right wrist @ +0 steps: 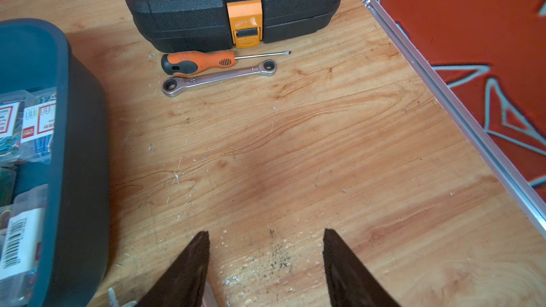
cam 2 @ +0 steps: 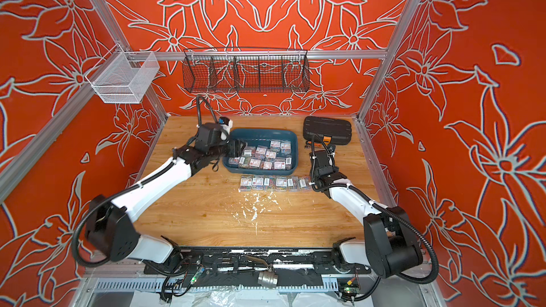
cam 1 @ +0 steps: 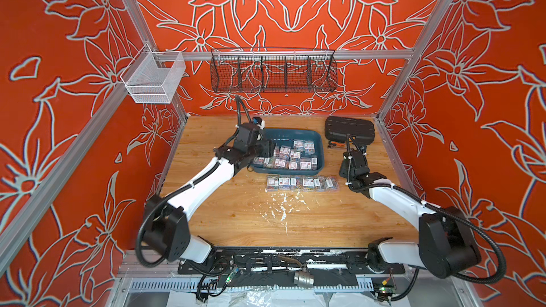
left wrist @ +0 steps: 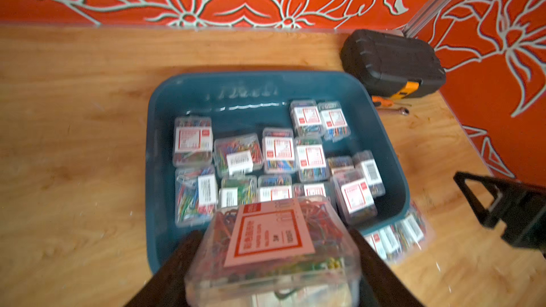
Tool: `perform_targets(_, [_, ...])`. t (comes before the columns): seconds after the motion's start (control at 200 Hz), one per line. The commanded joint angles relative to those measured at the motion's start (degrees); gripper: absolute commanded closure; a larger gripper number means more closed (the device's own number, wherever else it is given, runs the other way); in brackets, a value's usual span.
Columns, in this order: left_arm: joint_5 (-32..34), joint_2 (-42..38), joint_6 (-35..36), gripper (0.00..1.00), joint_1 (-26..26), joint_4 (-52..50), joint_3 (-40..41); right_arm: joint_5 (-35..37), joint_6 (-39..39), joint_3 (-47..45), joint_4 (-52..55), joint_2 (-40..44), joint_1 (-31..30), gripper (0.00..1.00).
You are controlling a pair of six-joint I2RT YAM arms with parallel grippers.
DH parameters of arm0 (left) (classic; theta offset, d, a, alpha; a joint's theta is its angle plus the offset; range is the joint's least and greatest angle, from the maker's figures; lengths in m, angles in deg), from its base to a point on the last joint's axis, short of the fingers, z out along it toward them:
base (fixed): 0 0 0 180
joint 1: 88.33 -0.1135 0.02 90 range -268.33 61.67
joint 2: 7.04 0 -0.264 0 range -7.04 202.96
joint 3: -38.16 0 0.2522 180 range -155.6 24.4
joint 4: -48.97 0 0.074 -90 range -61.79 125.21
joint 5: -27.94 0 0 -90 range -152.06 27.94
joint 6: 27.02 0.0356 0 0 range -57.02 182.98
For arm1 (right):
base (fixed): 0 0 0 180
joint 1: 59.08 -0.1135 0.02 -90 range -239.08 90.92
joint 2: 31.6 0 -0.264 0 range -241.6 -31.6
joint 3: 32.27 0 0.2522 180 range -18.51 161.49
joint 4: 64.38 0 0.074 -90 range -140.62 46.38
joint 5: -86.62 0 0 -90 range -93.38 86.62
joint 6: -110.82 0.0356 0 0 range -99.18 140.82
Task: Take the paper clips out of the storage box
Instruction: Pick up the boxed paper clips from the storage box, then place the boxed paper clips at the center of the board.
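The teal storage box (cam 1: 321,149) stands at the back middle of the wooden table and holds several clear boxes of paper clips (cam 1: 295,155). My left gripper (left wrist: 274,233) is shut on one such box (left wrist: 274,249), label up, held over the tray's left end (cam 2: 237,149). A row of several more clip boxes (cam 1: 301,183) lies on the table just in front of the tray. My right gripper (right wrist: 266,233) stands open and empty over bare wood to the right of the tray (right wrist: 82,143).
A black ribbed case (cam 1: 350,129) with an orange latch sits at the back right, with a screwdriver (right wrist: 198,62) and a wrench (right wrist: 218,78) before it. Wire baskets (cam 1: 273,73) (cam 1: 153,79) hang above. White flecks (cam 1: 280,205) mark the table's middle.
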Motion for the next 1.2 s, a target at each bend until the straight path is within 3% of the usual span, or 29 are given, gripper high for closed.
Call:
perform_targets(0.0, [-1.8, -9.2, -0.8, 0.39, 0.0, 3.9, 10.3, 0.2, 0.1, 1.4, 0.6, -0.2, 0.2, 0.37])
perform_targets(0.175, [-6.7, -24.9, -1.5, 0.40, 0.0, 8.1, 27.4, 0.2, 0.1, 1.8, 1.0, -0.6, 0.2, 0.37])
perform_targets(0.295, [-12.5, -29.6, -2.1, 0.40, 0.0, 15.2, 37.2, 0.3, 0.2, 1.6, 1.0, -0.4, 0.2, 0.37])
perform_targets(0.605, [-18.7, -24.9, -4.5, 0.41, 0.0, 32.4, 49.8, -0.2, -0.1, 2.5, 1.4, -1.4, 0.2, 0.36])
perform_targets(0.871, [-13.8, -16.7, -3.2, 0.41, 0.0, 37.4, 51.6, -0.5, -0.3, 3.3, 1.9, -2.2, 0.2, 0.36])
perform_targets(0.996, [-12.9, -14.6, -2.7, 0.34, -0.1, 39.5, 52.5, -0.5, -0.3, 3.2, 1.9, -2.0, 0.2, 0.36])
perform_targets(1.106, [-12.4, -14.2, -2.7, 0.10, -0.1, 39.2, 52.5, -0.4, -0.2, 2.3, 1.3, -1.1, 0.2, 0.35])
perform_targets(1.196, [-10.7, -14.3, -4.2, 0.01, 0.0, 37.1, 51.7, -0.3, -0.1, 2.2, 1.3, -1.1, 0.2, 0.35])
